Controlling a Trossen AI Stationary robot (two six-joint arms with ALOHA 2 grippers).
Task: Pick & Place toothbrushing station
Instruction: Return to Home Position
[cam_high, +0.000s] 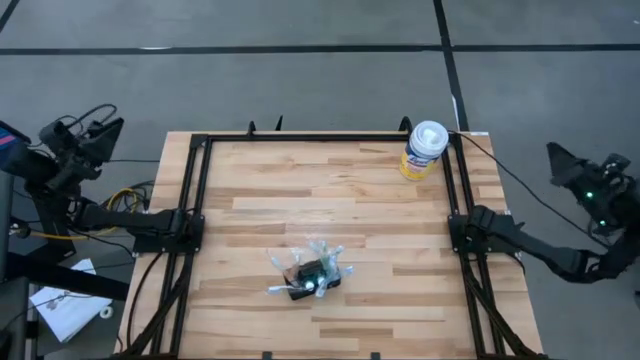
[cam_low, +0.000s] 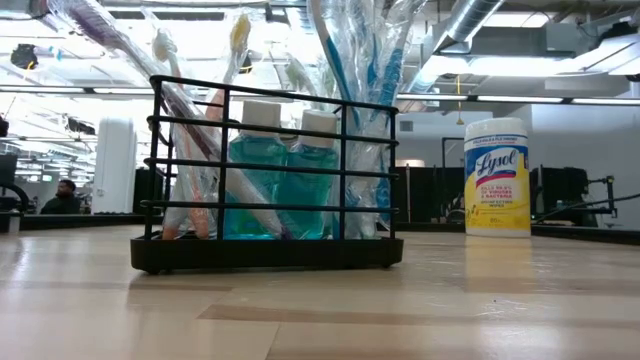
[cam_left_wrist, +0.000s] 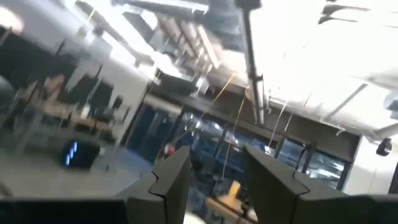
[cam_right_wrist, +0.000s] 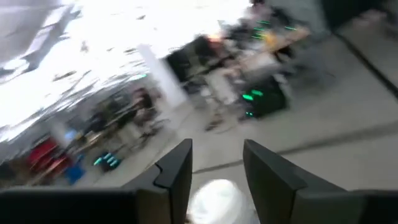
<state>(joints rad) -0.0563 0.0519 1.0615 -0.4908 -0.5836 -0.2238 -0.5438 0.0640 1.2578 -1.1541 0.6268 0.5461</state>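
Left gripper (cam_high: 100, 132): hanging off the table (cam_high: 260, 190), well left of the wipes canister (cam_high: 424, 150); fingers (cam_left_wrist: 171, 180) parted, gripping nothing.
Toothbrushing station (cam_high: 310, 272): sitting left of the canister, toward the near edge; long axis running roughly left-right, slightly slanted.
Right gripper (cam_high: 565, 162): hanging off-table, right of the canister; parted, empty.
Reach, as judged: neither arm clearly nearer.

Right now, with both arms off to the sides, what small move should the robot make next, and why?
Probably just let both arms settle at rest. The left gripper and right gripper are open, empty and off the table; the toothbrushing station stands upright, filled with toothbrushes.
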